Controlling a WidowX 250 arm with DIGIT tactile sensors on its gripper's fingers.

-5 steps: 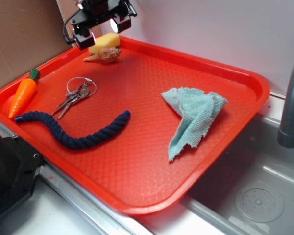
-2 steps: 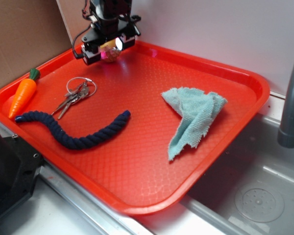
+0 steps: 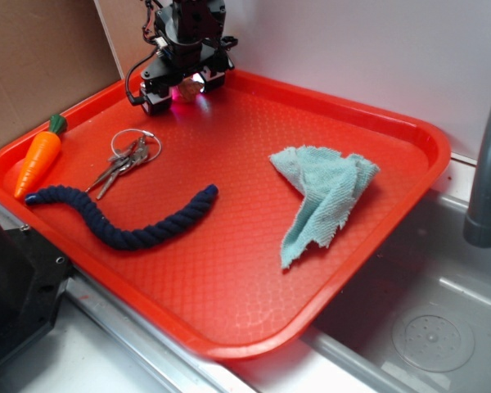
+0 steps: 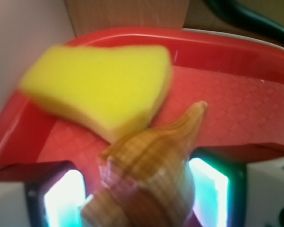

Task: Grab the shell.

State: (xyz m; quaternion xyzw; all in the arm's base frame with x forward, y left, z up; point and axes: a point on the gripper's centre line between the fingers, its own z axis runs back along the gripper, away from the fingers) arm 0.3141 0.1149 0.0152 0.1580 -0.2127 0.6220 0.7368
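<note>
Gripper [image 3: 186, 85] is lowered at the far left corner of the red tray [image 3: 409, 147], its two fingers standing either side of the shell [image 4: 146, 175], which lies on the tray floor just beside the yellow sponge [image 4: 97, 90]; the wrist view shows the shell's broad end between the lit finger pads [image 4: 64, 201] with its pointed tip aimed at the tray's back rim. Jaws look parted around the shell, but whether they already press on it cannot be told. Likely risks, as a judgement: the shell tapers and has a hard bumpy surface, so closing pads could squeeze it forward out of the grip, and the sponge sits so near that a finger might catch or drag it. Counted on the tray: one shell, one sponge, one toy carrot [image 3: 37, 160], one bunch of keys on a ring [image 3: 127, 160], one dark blue rope [image 3: 119, 219], one pale blue cloth [image 3: 323, 196]
</note>
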